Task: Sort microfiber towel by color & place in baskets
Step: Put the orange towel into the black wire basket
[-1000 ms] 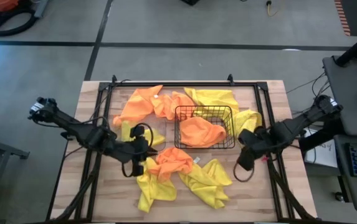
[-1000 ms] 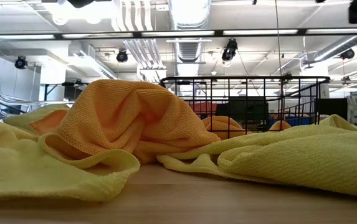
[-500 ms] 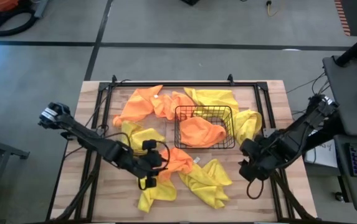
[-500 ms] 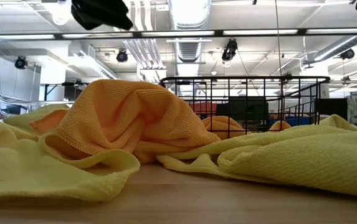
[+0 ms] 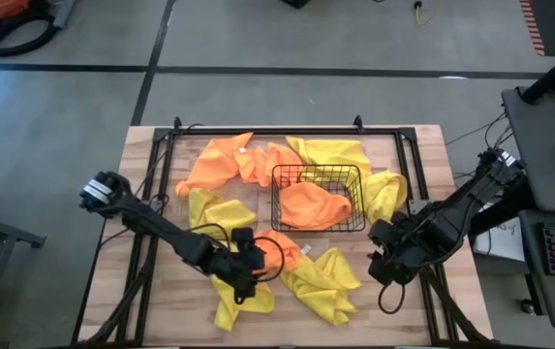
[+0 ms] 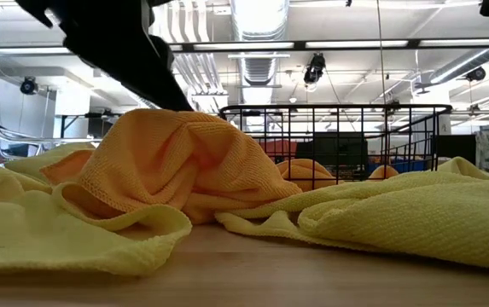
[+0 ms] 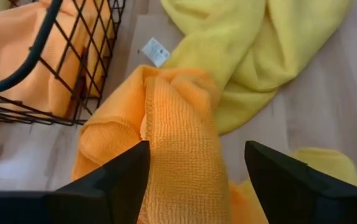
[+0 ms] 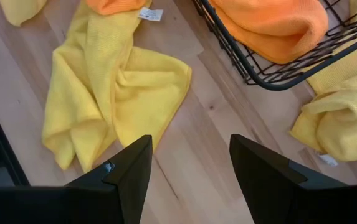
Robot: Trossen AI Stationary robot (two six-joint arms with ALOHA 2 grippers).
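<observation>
High view: one orange towel [image 5: 314,206] lies in the wire basket [image 5: 318,198]; the rest are strewn over the counter [image 5: 403,301], so most sorting remains. Left wrist view: left gripper [image 7: 194,163], jaws wide, straddles an orange cloth [image 7: 178,137]. Right wrist view: right gripper [image 8: 190,163] hangs wide, empty.

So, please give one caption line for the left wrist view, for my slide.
Open left gripper straddling a crumpled orange towel beside the black wire basket.
</observation>
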